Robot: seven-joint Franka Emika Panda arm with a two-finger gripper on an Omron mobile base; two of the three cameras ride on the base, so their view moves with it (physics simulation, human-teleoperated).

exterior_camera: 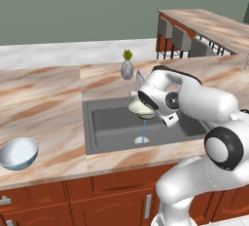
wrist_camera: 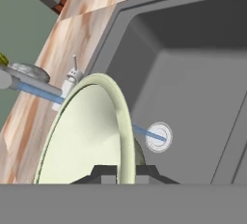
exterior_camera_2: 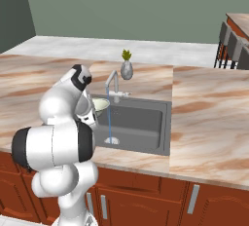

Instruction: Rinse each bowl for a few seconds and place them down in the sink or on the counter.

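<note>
My gripper [wrist_camera: 126,172] is shut on the rim of the small cream-green bowl [wrist_camera: 87,131], one finger on each side of the wall. I hold the bowl [exterior_camera: 141,108] tilted over the dark grey sink [exterior_camera: 112,122], just below the silver faucet [exterior_camera: 138,80]. A thin blue water stream [exterior_camera: 144,130] falls from the spout to the round drain [wrist_camera: 159,137], passing close to the bowl's edge [exterior_camera_2: 100,104]; I cannot tell whether it touches. The larger blue-white bowl [exterior_camera: 18,153] sits upright on the marble counter [exterior_camera: 44,103], far left of the sink.
A small grey vase with a plant [exterior_camera: 127,68] stands behind the faucet at the counter's back edge. Bar stools [exterior_camera: 182,39] line a second counter at the far right. Open marble counter [exterior_camera_2: 209,122] stretches right of the sink.
</note>
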